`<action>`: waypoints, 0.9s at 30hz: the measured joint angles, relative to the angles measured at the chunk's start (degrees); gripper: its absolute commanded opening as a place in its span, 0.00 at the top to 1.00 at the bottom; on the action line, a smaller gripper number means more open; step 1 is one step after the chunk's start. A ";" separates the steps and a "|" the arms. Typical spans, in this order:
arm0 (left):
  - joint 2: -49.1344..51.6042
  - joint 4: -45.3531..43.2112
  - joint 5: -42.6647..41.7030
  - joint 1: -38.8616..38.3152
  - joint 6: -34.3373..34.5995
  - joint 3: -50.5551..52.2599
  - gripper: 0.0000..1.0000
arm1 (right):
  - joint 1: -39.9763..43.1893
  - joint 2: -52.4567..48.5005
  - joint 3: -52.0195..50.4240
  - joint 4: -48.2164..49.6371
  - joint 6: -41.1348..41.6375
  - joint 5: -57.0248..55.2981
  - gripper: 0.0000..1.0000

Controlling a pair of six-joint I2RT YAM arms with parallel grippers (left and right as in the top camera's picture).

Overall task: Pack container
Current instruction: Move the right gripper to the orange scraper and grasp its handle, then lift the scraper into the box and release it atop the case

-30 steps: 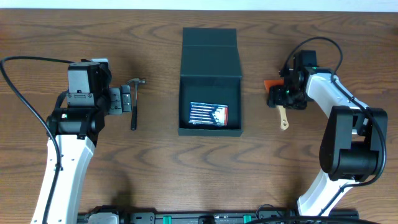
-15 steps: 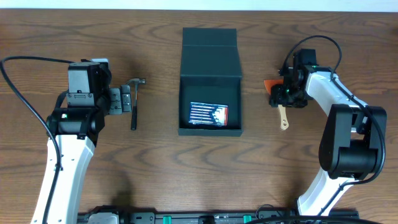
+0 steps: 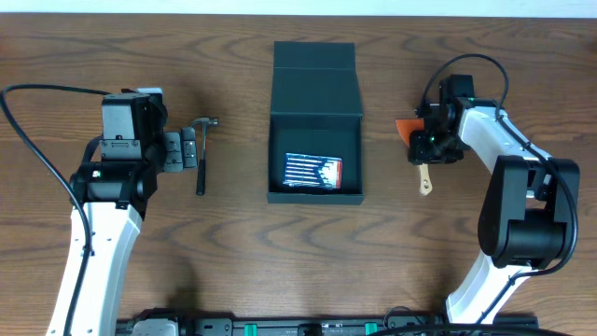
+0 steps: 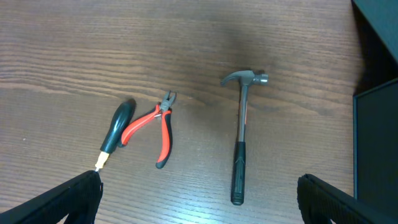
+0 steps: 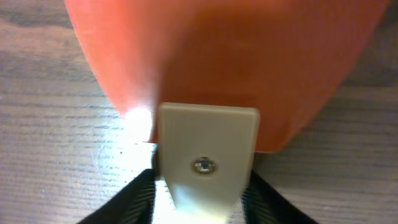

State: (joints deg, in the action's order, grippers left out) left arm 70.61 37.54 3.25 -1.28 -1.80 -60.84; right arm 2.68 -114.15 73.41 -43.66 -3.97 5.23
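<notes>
The dark container (image 3: 315, 65) stands open at the table's centre, lid flap folded back, with a blue packet of drill bits (image 3: 312, 171) inside. Its corner shows in the left wrist view (image 4: 378, 143). My right gripper (image 3: 431, 145) is shut on the cream handle (image 5: 208, 155) of a scraper with an orange blade (image 5: 217, 56), low over the table right of the container. My left gripper (image 4: 202, 208) is open and empty above a hammer (image 4: 241, 137), red-handled pliers (image 4: 152, 127) and a black-handled screwdriver (image 4: 117, 127), left of the container.
In the overhead view the hammer (image 3: 201, 154) lies between my left gripper (image 3: 182, 149) and the container. The scraper's handle end (image 3: 425, 185) sticks out toward the front. The pliers and screwdriver are hidden under the left wrist there.
My right gripper has shifted slightly to the right over the scraper. The left arm and the tools under it have not moved.
</notes>
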 measured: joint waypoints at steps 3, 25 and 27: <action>0.00 0.00 0.02 0.00 0.02 0.00 0.02 | 0.00 -0.02 0.00 0.22 1.73 -0.17 0.63; 0.00 0.00 0.02 0.00 0.00 0.00 0.02 | -1.40 2.91 3.58 -6.10 3.50 3.82 0.82; 0.00 0.02 0.00 0.00 0.00 0.00 0.02 | -2.60 6.21 6.01 -7.26 3.08 3.80 0.88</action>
State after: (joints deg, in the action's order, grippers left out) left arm 70.61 37.56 3.25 -1.28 -1.80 -60.84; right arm 0.08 -107.94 79.42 -50.92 -0.89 9.04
